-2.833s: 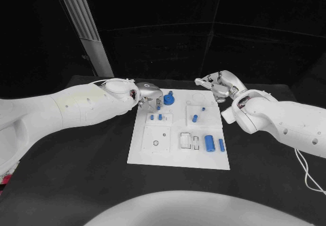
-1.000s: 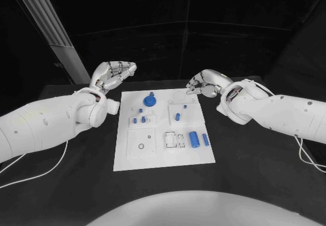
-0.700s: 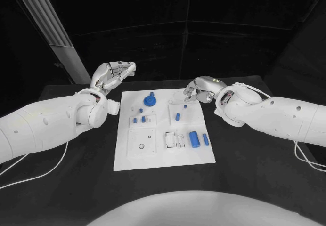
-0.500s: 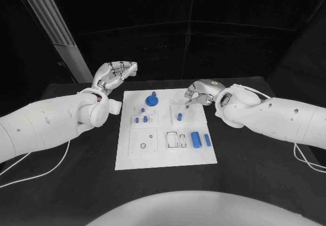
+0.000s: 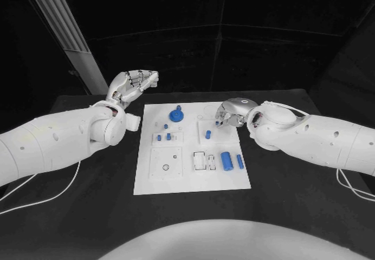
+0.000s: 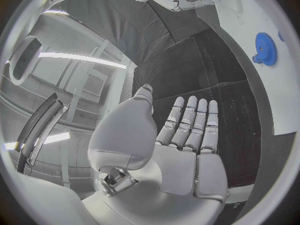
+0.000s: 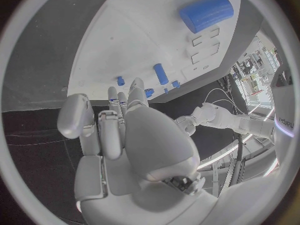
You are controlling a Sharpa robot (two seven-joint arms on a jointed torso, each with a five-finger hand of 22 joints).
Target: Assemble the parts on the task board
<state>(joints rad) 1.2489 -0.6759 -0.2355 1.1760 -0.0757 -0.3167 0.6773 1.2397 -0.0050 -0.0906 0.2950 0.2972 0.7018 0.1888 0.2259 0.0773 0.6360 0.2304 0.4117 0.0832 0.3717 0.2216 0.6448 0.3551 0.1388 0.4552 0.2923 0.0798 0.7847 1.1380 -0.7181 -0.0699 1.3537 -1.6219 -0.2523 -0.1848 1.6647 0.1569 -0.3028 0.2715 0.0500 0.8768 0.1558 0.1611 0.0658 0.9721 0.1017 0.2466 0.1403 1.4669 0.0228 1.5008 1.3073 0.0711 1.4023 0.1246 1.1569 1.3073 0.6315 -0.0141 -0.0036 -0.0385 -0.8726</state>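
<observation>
The white task board [image 5: 191, 173] lies in the middle of the head view on the black tabletop [image 5: 297, 184], long side running away from the robot. Near its upper edge stands a blue gear [image 5: 176, 115]; below it sit small blue pegs [image 5: 167, 136], and a blue pin [image 5: 208, 134] stands just right of centre. In the board's lower right part lie a thick blue cylinder [image 5: 226, 161] and a thinner blue rod [image 5: 240, 161] side by side. The right hand [image 5: 230, 114] hovers over the board's upper right corner, its fingers curled downward; whether they pinch anything cannot be told. The left hand [image 5: 133, 84] is raised at upper left, off the board, fingers straight, side by side, holding nothing.
</observation>
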